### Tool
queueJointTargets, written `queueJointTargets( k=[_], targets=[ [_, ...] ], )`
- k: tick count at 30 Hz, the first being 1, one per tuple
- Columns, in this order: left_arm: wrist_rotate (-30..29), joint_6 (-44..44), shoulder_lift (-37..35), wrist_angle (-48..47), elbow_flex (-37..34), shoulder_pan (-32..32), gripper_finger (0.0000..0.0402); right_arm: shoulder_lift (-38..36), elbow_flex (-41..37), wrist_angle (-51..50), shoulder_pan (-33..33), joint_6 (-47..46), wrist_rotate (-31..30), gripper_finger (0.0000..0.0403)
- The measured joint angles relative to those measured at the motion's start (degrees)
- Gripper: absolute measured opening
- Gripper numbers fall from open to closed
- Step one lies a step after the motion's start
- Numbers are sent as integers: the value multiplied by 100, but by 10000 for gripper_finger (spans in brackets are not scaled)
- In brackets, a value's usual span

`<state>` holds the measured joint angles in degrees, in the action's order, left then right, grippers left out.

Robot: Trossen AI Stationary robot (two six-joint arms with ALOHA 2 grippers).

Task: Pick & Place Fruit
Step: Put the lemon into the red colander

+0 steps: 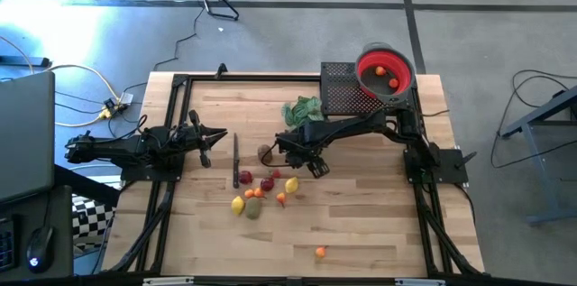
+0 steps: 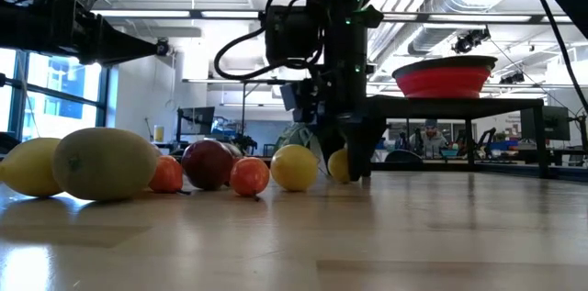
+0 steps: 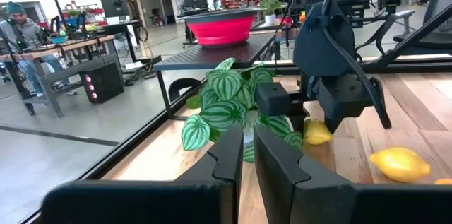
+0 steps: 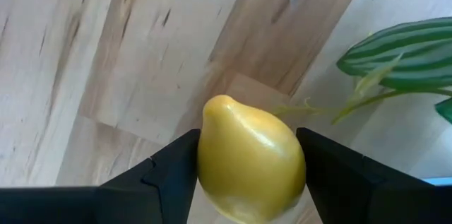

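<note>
- The right gripper (image 4: pixel 247 174) stands over the middle of the wooden table (image 1: pixel 361 223), reaching out from its base on the table's right side, its fingers (image 4: pixel 159 178) set on either side of a yellow pear-shaped fruit (image 4: pixel 251 157). The jaws are still part open, not yet closed on this piece, which sits down at the tabletop.
- In the low view the same gripper (image 2: pixel 358 167) comes straight down, with that yellow piece (image 2: pixel 338 164) showing just beside its fingertips at the boards.
- Just beyond the yellow piece lies the green striped-leaf plant sprig (image 3: pixel 229 104), a leaf of it near the gripper.
- Towards the table's front from the right gripper lies the cluster of fruit (image 1: pixel 261 191): yellow lemons, dark red, orange and a brown-green piece, close together and well apart from the bowl.
- One small orange piece (image 1: pixel 320 252) lies alone, nearer the front edge than the cluster.
- Far from the right gripper, on a dark stand at the back right corner, sits the red bowl (image 1: pixel 386 71), with two small orange-red pieces inside it.
- The left gripper (image 1: pixel 206 137) waits at the table's left side, well apart from the right gripper, its fingers (image 3: pixel 282 167) drawn almost together and holding nothing.
</note>
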<state>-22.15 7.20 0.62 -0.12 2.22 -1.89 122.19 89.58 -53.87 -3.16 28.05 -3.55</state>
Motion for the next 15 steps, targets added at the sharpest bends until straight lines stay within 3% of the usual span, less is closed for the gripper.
queueJointTargets(
  k=[4, 11, 15],
  targets=[
    [0, 0, 0, 0, 0, 0, 33, -2, 0, 5, 2, 0, 0, 202],
    [0, 0, 0, 0, 0, 0, 33, -4, 0, 9, 0, 0, 4, 219],
    [0, 0, 0, 0, 0, 0, 33, -4, 0, 20, 2, 0, 8, 203]
  ],
)
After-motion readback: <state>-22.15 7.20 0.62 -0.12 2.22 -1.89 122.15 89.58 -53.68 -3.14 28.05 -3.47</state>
